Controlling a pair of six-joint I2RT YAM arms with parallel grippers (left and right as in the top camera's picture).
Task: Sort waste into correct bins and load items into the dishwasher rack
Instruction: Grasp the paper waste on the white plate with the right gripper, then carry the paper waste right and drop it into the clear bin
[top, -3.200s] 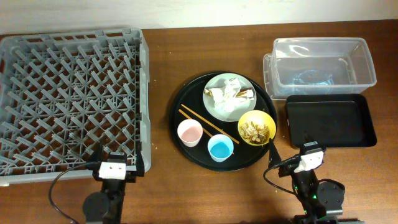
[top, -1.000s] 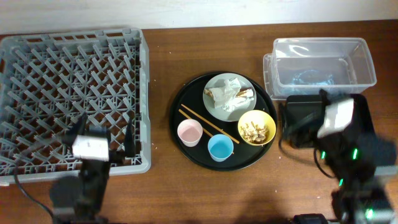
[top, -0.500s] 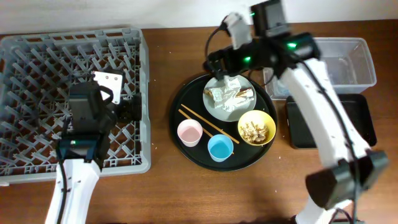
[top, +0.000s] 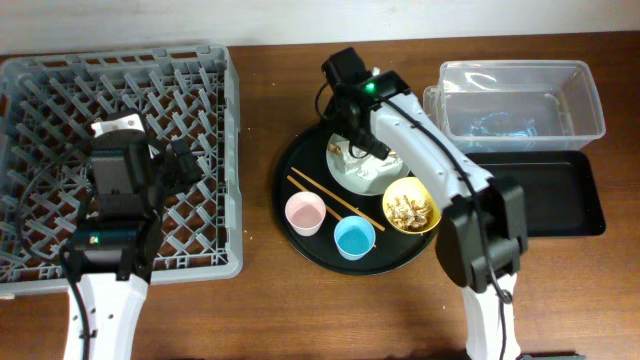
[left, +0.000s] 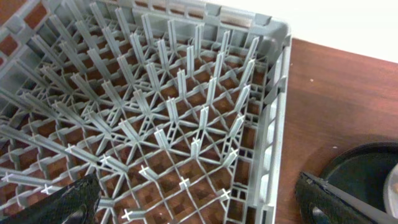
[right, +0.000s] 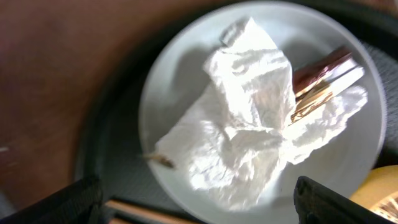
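My right gripper (top: 358, 142) is open and hovers just above the pale plate (top: 350, 180); it touches nothing. In the right wrist view the open fingers (right: 199, 208) frame the plate (right: 168, 93), which holds crumpled white paper (right: 249, 130) and a brown-and-white wrapper (right: 323, 78). My left gripper (top: 180, 160) is open and empty over the right part of the grey dishwasher rack (top: 60, 100), whose pegs (left: 186, 124) fill the left wrist view. The yellow bowl (top: 413, 205) holds beige food scraps. The pink cup (top: 306, 213), the blue cup (top: 354, 237) and the chopsticks (top: 325, 195) lie on the round tray.
The round black serving tray (top: 298, 160) sits mid-table. The clear tub (top: 520, 100) is at the back right, with the shallow black tray (top: 560, 195) in front of it. My right arm crosses over the bowl's edge and the black tray's left end.
Both arms have moved in from the table's front edge. The right gripper has swung in over the plate and come lower. The left gripper has moved over the rack.
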